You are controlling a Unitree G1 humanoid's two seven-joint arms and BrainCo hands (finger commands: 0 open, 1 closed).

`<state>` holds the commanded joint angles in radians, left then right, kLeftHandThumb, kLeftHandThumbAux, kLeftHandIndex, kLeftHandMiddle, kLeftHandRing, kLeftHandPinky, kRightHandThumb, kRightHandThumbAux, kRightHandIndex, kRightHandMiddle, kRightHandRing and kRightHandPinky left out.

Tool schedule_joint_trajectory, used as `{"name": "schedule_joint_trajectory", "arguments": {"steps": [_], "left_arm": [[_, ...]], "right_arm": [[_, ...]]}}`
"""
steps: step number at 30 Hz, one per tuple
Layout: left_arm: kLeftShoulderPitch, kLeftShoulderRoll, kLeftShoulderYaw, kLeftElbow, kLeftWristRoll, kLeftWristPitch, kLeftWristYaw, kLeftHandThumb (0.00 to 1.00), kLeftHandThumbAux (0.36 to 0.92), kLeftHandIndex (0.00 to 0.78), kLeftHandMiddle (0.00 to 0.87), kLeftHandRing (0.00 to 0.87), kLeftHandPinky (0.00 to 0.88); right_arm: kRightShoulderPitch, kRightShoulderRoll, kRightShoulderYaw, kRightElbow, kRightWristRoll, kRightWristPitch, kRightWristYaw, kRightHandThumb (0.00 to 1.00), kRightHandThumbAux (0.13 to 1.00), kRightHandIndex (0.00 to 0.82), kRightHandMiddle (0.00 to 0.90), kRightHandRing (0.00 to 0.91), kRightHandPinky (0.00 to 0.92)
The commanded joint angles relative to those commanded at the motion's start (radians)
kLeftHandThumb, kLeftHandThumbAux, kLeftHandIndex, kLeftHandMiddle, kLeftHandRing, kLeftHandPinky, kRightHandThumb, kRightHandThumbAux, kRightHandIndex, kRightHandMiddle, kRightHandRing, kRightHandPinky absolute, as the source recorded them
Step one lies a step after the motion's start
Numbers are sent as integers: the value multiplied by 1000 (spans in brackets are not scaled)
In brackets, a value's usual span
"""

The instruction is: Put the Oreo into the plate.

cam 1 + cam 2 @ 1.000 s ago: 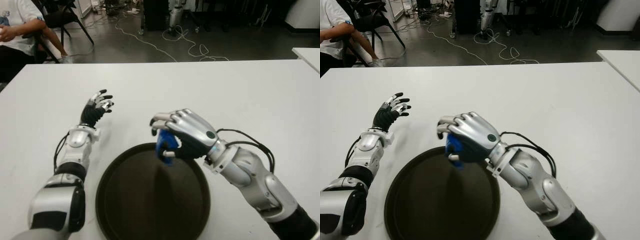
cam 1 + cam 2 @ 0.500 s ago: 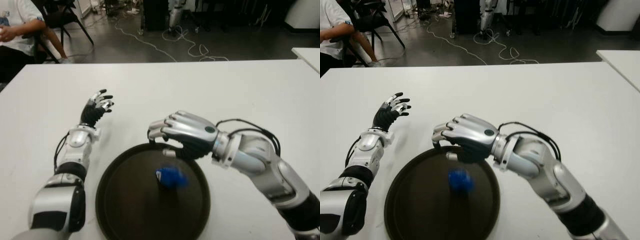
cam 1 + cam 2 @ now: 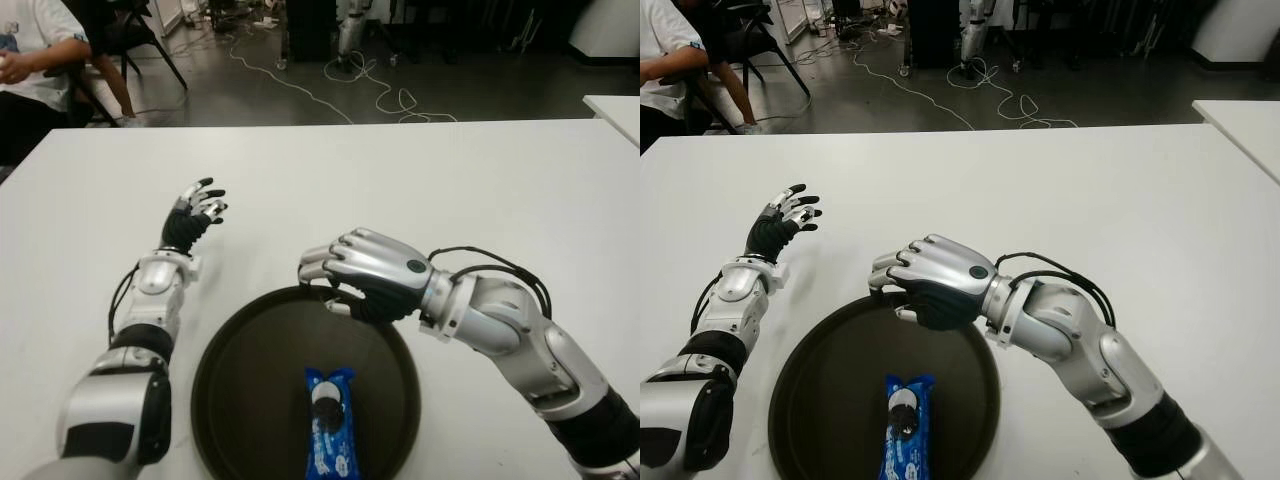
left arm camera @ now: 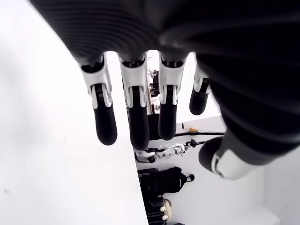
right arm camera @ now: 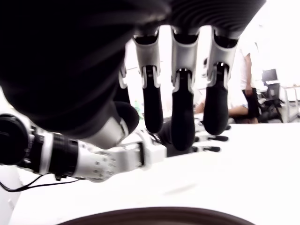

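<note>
A blue Oreo pack (image 3: 329, 422) lies lengthwise in the dark round plate (image 3: 250, 390) at the table's near edge, toward the plate's front. My right hand (image 3: 352, 275) hovers over the plate's far rim, palm down, its fingers (image 5: 183, 117) relaxed and holding nothing. Off to the left of the plate, my left hand (image 3: 197, 207) shows with its fingers (image 4: 134, 117) spread and empty.
The white table (image 3: 480, 190) stretches far behind and to both sides of the plate. A seated person (image 3: 30, 60) and a chair are past the table's far left corner. Cables lie on the floor behind. Another white table's corner (image 3: 615, 105) is at the far right.
The right hand let go of the Oreo pack, which fell into the plate and now lies flat there. The hand has drawn back slightly over the far rim. The left hand is unchanged.
</note>
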<state>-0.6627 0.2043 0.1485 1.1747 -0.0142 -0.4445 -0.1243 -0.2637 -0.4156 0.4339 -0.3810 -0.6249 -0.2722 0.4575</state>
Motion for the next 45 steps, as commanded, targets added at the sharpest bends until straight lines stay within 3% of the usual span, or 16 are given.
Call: {"name": "schedule_joint_trajectory", "arguments": {"steps": [5,8,15,23,26,31,38,41,43,45], "left_arm": [[-1,1,-1,2,0,3,-4,290,654,138,232,263,313],[-2,1,0,1,-2,3,-5,290,649,138,238,269,324],[-1,3,-1,4,0,0,-7,278,635,141,240,268,316],[-3,2,-1,6,-1,2,-7,275,630,143,239,269,312],[-3,3,-1,7,0,2,-8,276,630,146,237,266,308],[-3,4,-4,8,3,2,-4,278,630,145,237,266,312],[-3,4,-3,8,1,1,-6,282,627,142,235,266,316],[-3,3,-2,6,-1,2,-5,284,632,141,235,266,318],[-3,2,-3,4,0,1,-4,277,636,139,235,265,315],[-2,2,-4,4,0,1,-4,272,636,138,234,264,314]], "right_arm": [[-10,6,-2,50,2,-2,-6,690,727,426,809,828,839],[-41,-2,-19,18,30,24,47,688,727,426,803,823,833],[-10,-11,-10,10,-27,4,28,681,730,427,797,816,826],[-22,-11,-10,67,-37,-25,-1,677,731,427,788,805,820],[-30,5,-21,93,-19,-26,-22,680,730,429,786,802,817],[-23,3,-65,147,37,-51,-63,685,729,429,722,737,736],[-36,41,-98,216,47,-82,-170,682,732,426,643,656,629],[-40,81,-148,331,51,-142,-338,680,734,424,617,634,611],[-84,104,-187,471,78,-194,-441,676,737,421,575,596,585],[-175,127,-229,681,159,-236,-473,673,740,415,524,545,554]]}}
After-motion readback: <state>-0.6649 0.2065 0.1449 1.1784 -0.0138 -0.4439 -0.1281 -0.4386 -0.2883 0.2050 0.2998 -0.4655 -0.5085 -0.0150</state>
